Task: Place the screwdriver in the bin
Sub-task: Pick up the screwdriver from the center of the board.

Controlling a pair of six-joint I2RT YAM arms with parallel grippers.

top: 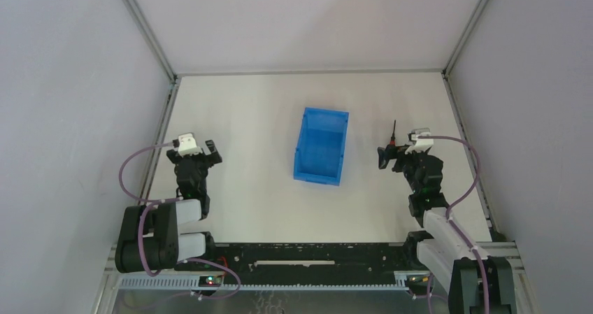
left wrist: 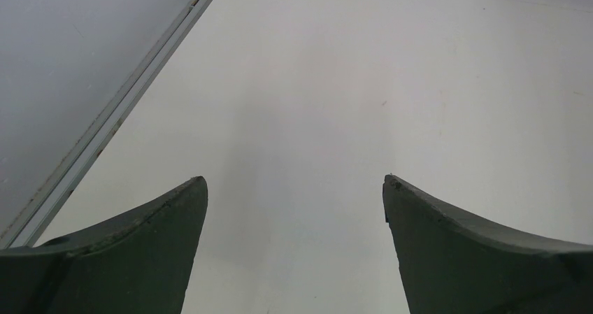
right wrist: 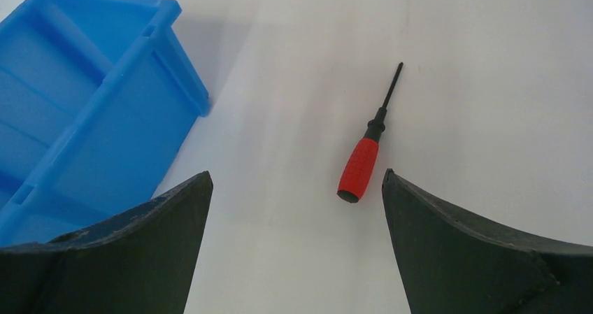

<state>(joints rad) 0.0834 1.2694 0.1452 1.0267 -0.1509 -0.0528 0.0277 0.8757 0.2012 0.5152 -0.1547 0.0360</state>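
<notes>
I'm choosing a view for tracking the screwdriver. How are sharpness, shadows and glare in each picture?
Right wrist: the screwdriver is sharp and well lit, with no glare; the bin throws a soft shadow beside it. Top external: even, diffuse light, but the screwdriver is tiny and half lost against the right gripper. Left wrist: flat light, only a faint shadow under the open left gripper.

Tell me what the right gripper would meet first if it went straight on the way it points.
Probably the small red-handled screwdriver lying on the white table, just ahead of the open right gripper, though depth is unclear.
</notes>
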